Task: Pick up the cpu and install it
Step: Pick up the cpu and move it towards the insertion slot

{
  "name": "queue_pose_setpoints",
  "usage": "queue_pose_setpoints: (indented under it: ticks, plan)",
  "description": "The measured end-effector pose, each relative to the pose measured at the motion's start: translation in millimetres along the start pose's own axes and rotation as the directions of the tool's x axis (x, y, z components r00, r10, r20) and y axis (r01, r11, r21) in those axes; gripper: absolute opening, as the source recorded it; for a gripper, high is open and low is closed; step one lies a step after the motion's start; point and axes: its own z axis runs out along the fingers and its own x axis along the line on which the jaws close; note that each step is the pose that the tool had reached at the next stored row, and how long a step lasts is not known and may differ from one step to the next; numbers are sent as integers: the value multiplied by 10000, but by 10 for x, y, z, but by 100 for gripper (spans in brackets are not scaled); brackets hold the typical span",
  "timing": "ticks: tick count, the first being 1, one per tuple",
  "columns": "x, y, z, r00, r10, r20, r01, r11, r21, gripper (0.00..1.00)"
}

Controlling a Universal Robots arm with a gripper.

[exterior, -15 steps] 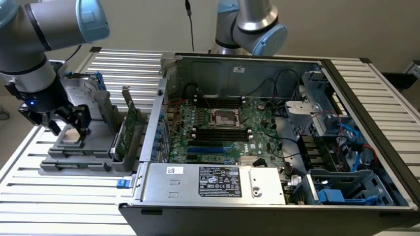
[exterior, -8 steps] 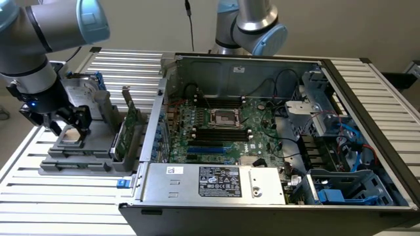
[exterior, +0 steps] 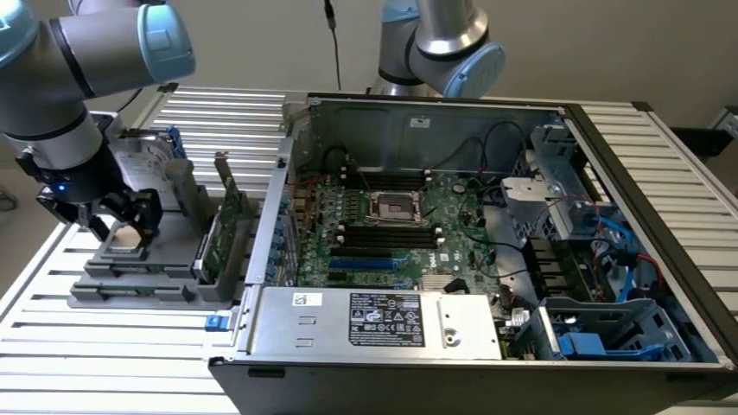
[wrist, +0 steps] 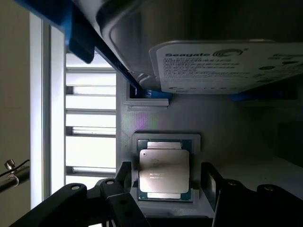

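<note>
Over the slatted table [exterior: 116, 367], the arm [exterior: 58, 112] points down, jaws open astride the cpu [wrist: 163, 170].

Exterior view: cpu [exterior: 127, 231] mostly hidden by tool [exterior: 124, 235]; hard drive [wrist: 142, 33] partly hidden.

The cpu [wrist: 163, 170] is seen as a small flat square chip with a dull silver-beige metal top and a thin green border. It is laid flat in a grey holder [wrist: 165, 140], directly between the spread fingers of the gripper [wrist: 165, 170], and is not lifted.
</note>
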Motion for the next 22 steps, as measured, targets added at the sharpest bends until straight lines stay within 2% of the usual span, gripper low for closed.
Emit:
queue_pose_setpoints:
  ticks: [7, 15, 22]
  plan:
    - [-7, -4, 32, 10000, -1, -29, 1, 10000, -38, 70]
    - [-13, -5, 48, 10000, 15, -30, -15, 10000, -83, 70]
    - [-10, -6, 57, 9997, 261, -18, -261, 9996, -123, 70]
